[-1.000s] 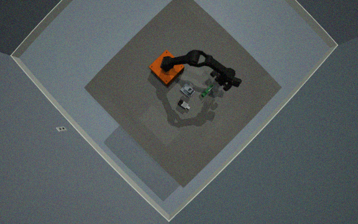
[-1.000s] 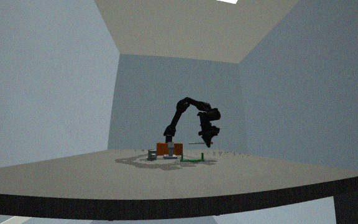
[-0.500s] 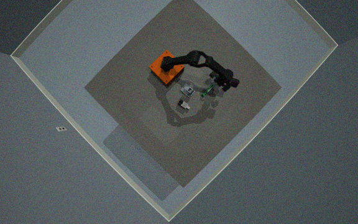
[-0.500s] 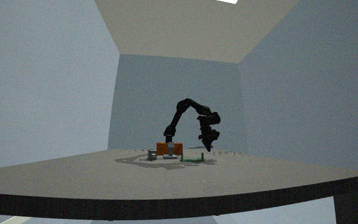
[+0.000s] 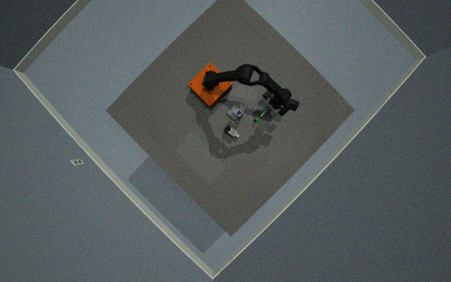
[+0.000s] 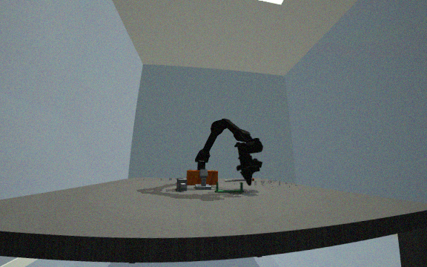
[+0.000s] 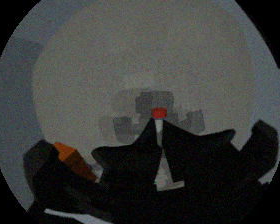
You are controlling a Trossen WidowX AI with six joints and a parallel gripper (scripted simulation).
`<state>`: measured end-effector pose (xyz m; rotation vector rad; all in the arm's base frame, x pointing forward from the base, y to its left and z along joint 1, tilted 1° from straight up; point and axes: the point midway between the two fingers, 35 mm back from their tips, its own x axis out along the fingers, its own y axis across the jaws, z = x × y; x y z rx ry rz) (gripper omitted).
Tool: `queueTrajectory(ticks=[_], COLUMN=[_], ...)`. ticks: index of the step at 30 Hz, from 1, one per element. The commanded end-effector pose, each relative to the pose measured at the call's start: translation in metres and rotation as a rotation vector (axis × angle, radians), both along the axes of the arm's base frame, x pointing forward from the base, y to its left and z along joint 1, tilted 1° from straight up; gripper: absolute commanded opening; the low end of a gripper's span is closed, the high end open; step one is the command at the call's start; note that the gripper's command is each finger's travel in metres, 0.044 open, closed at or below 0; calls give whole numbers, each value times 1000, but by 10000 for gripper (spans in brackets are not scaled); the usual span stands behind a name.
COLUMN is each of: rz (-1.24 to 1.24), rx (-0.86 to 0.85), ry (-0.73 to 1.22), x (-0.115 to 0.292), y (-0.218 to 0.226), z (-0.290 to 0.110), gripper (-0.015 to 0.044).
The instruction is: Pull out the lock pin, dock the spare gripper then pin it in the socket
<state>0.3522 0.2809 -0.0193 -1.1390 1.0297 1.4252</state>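
One risk: the gripper (image 7: 159, 137), pinching the thin lock pin (image 7: 159, 113), could let it slip or tilt while lowering.

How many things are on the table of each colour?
Orange: 1, the base plate under the arm.
Black: 1, the arm, its pincer shut on the red-tipped pin.
Green: 1, the little frame.
Grey: 2, the mount and the spare gripper.
Total: 5, plus the pin.
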Motion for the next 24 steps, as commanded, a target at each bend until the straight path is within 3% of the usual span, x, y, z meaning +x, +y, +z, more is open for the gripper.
queueTrajectory(ticks=[1,15,22,24], rz=[-3,-3,0,0], rx=[-2,-2,-1,-1], ry=[3,2,1,1], x=[-2,-2,-2,-2], y=[-1,-1,-1,-1], z=[-8,-9,-8,-8], gripper=[0,0,184,200])
